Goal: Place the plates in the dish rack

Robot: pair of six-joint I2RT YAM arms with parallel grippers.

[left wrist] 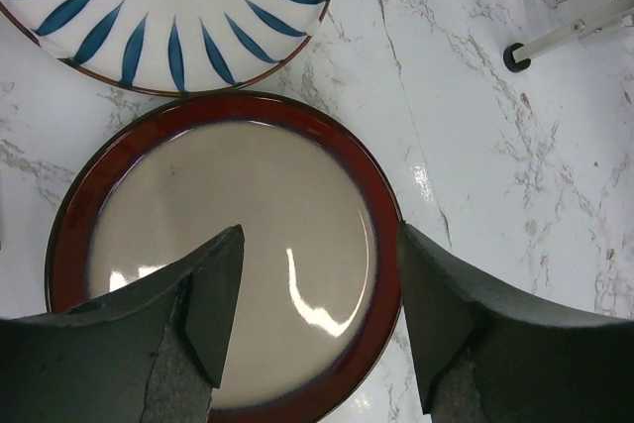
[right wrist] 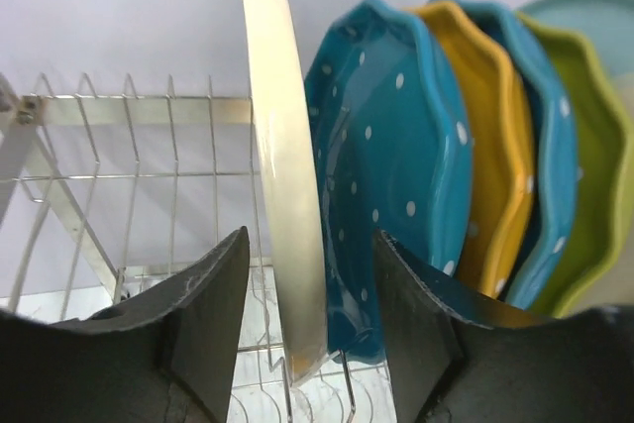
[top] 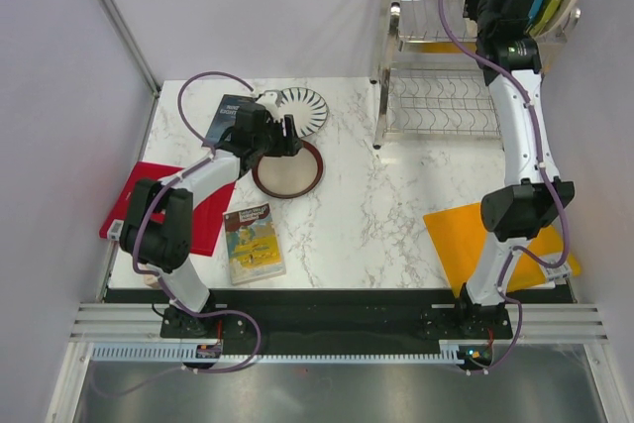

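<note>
The right gripper is pictured high at the upper shelf of the dish rack. Its jaws are parted wider than the rim of the cream plate, which stands on edge between them in a slot of that shelf. A gap is seen between the plate and one finger; contact on the other side cannot be made out. Toward the rack's right end, just beside the cream plate, a teal dotted plate is lined up upright. It is followed by an orange plate, a second teal plate and a lime-green plate, all scalloped. To the left of the dish rack, the maroon-rimmed plate is laid flat on the marble tabletop. The left gripper is held over it with jaws wide and nothing gripped; the fingers do not touch the plate. The striped plate, white with dark radial stripes, is laid flat just beyond it, the two rims almost touching. A dark book and a red board are seen farther left of the rack. A picture book is seen nearer the arm bases, and an orange board is seen in front of the rack.
</note>
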